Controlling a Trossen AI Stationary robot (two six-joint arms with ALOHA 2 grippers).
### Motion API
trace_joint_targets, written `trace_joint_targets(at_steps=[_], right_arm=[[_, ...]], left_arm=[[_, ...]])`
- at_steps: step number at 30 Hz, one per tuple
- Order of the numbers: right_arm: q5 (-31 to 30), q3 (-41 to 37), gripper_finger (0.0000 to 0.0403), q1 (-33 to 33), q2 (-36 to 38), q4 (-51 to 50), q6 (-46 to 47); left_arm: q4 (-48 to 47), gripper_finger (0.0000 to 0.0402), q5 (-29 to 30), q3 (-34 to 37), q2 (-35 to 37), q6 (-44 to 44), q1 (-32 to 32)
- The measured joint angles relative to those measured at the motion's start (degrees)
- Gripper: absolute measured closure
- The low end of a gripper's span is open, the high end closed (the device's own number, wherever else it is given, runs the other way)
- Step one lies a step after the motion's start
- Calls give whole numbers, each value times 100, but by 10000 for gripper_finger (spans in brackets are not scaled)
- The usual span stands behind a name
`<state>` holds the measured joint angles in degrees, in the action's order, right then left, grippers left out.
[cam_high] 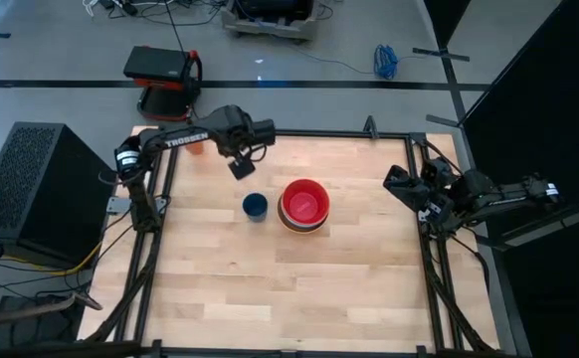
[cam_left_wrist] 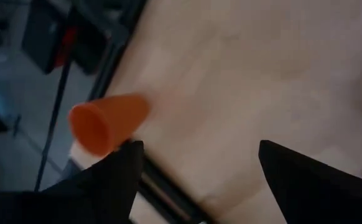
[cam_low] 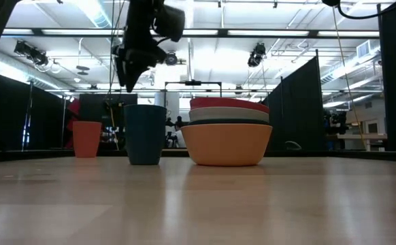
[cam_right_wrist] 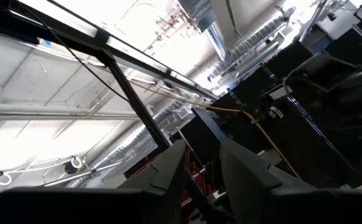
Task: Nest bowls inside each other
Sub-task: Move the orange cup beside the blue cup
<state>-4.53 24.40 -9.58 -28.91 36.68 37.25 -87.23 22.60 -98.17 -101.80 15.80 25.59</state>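
The bowls [cam_high: 304, 206] sit nested in one stack near the middle of the surface [cam_high: 270, 288], mouths facing straight up, so the stack's axis is vertical. From the low view the layers read from the bottom: an orange bowl [cam_low: 226, 145], a dark one, a pale one, and a red bowl [cam_low: 228, 104] on top, each rim level. From above only the red bowl's inside and the rims beneath it show.

The left end effector [cam_high: 241, 167] hangs in the air, its fingers spread apart and holding nothing. The stack lies toward the middle of the surface from it and to its right, well apart. A blue cup [cam_high: 255, 206] stands upright between them, nearer the stack, just beside it. An orange cup [cam_left_wrist: 106, 122] stands behind the left end effector, at the far edge of the surface.

The right end effector [cam_high: 401, 180] waits at the right edge of the surface, away from the stack, fingers narrowly parted around nothing.
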Motion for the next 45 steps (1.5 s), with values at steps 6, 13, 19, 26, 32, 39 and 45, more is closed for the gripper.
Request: trace_joint_targets(at_steps=[6, 13, 19, 26, 32, 39, 45], right_arm=[[19, 0, 311, -1, 38, 1, 1], [17, 0, 311, -1, 53, 1, 1], [17, 0, 311, -1, 75, -1, 1], [16, 0, 311, -1, 82, -1, 7], [15, 0, 311, -1, 88, -1, 12], [15, 0, 311, -1, 92, -1, 25], [12, 0, 311, -1, 92, -1, 137]], left_arm=[[-256, 80, 372, 1, 21, 77, 522], [-255, 61, 394, 0, 22, 71, 1292], [-260, 67, 314, 33, 22, 75, 1823], [54, 71, 172, 602, 23, 64, 1973], [324, 76, 50, 1089, 24, 54, 2102], [740, 78, -36, 1514, 24, -32, 2232], [1077, 89, -22, 1674, 24, -112, 2465]])
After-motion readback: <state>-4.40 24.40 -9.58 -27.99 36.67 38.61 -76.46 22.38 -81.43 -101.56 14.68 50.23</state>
